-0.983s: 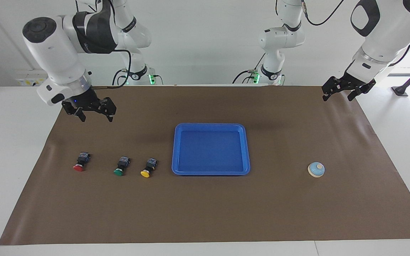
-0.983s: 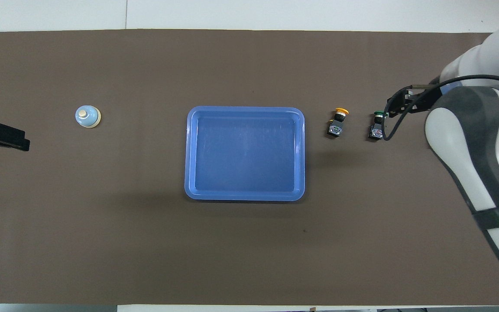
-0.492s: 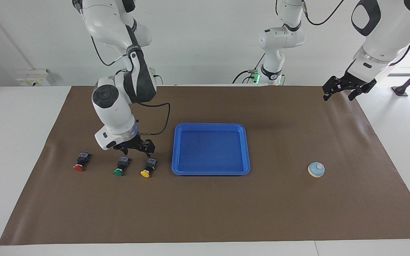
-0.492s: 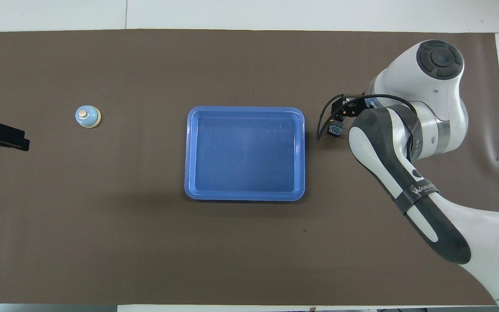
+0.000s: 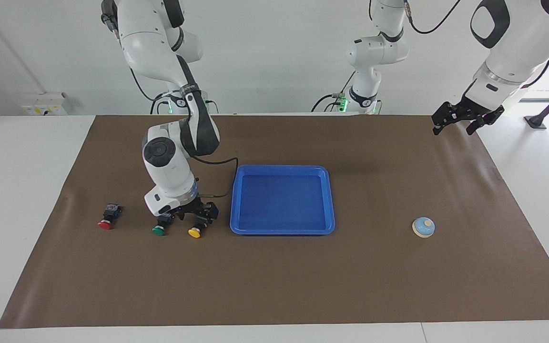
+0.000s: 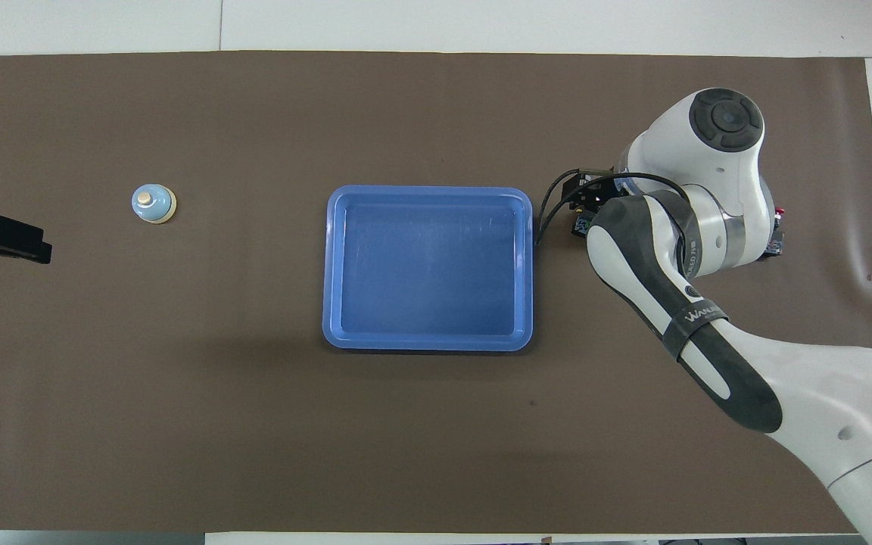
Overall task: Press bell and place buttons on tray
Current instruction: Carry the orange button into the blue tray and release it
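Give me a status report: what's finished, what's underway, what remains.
Finished: nothing visible. The tray holds no buttons.

Underway: the right gripper is down over the yellow button, jaws open above it, not yet lifting it.

Remaining: the yellow, green button and red button all need traying; the bell sits untouched, with the left gripper waiting over the mat's side edge.

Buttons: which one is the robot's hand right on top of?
The yellow button, beside the tray. The right gripper is down over it; the green button sits just beside, and the red button lies well clear.
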